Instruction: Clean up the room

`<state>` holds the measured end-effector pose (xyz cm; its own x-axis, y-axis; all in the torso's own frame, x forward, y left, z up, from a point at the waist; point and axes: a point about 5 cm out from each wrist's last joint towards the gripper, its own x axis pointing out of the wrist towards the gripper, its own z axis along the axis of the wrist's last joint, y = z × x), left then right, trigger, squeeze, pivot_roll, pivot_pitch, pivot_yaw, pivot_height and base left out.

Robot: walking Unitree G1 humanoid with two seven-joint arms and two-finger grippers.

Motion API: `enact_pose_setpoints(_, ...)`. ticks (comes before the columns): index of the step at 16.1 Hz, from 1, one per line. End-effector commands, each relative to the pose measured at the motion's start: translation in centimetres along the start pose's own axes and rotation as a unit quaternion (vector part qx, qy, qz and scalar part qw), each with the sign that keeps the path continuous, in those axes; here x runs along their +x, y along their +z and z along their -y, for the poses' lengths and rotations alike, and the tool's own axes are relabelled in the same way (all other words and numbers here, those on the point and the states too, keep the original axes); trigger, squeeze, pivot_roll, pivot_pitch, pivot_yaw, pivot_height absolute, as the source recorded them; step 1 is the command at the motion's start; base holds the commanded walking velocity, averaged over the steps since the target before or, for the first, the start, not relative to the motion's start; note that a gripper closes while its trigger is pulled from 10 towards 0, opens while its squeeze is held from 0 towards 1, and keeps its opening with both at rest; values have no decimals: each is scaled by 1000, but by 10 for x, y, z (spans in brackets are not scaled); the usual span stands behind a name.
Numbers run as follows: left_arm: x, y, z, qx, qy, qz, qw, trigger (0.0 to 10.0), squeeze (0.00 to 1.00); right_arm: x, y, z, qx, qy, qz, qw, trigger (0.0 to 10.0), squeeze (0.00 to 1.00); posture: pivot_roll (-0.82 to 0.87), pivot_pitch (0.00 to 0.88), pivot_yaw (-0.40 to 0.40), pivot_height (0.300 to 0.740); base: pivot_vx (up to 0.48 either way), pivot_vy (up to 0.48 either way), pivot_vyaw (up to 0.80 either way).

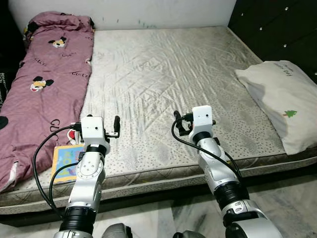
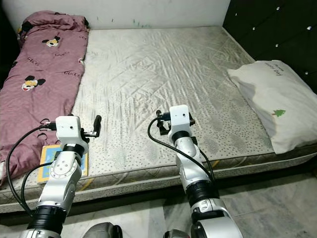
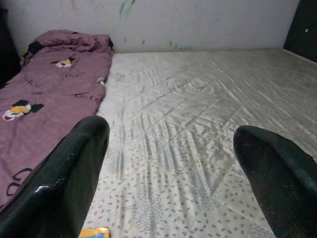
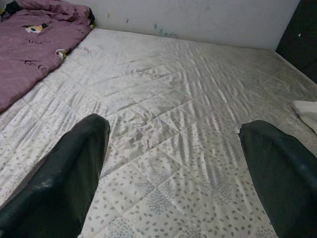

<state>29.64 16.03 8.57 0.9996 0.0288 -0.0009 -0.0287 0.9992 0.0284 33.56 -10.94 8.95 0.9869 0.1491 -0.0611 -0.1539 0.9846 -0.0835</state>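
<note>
A dark studded headboard (image 1: 277,29) stood at two o'clock, a white wall (image 1: 148,12) at twelve, marble floor (image 1: 292,208) at five.

Both silver arms rise from the bottom edge of the head views, forearms angled upward, with black cables looping alongside each wrist. The left gripper (image 1: 117,127) sits in the lower left of the frame; in its wrist view the two black fingers (image 3: 74,173) stand wide apart. The right gripper (image 1: 177,121) sits just right of centre, its fingers (image 4: 74,168) likewise spread wide, holding nothing.
</note>
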Motion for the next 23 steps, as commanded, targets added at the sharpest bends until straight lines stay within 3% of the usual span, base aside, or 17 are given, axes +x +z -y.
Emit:
enact_pose_setpoints(1, 1, 2, 0, 3, -5, 3, 1000, 10000, 0, 1, 1, 1, 0, 1, -1, 1000, 10000, 0, 118, 0, -32, 740, 0, 0, 494)
enact_pose_setpoints(15, 0, 4, 3, -11, -28, 8, 1000, 10000, 0, 1, 0, 1, 7, -3, -3, 1000, 10000, 0, 116, 0, -30, 740, 226, 0, 0)
enact_pose_setpoints(23, 0, 3, 2, -8, -25, 7, 1000, 10000, 0, 1, 0, 1, 7, -2, -3, 1000, 10000, 0, 117, 0, -28, 740, 0, 0, 0)
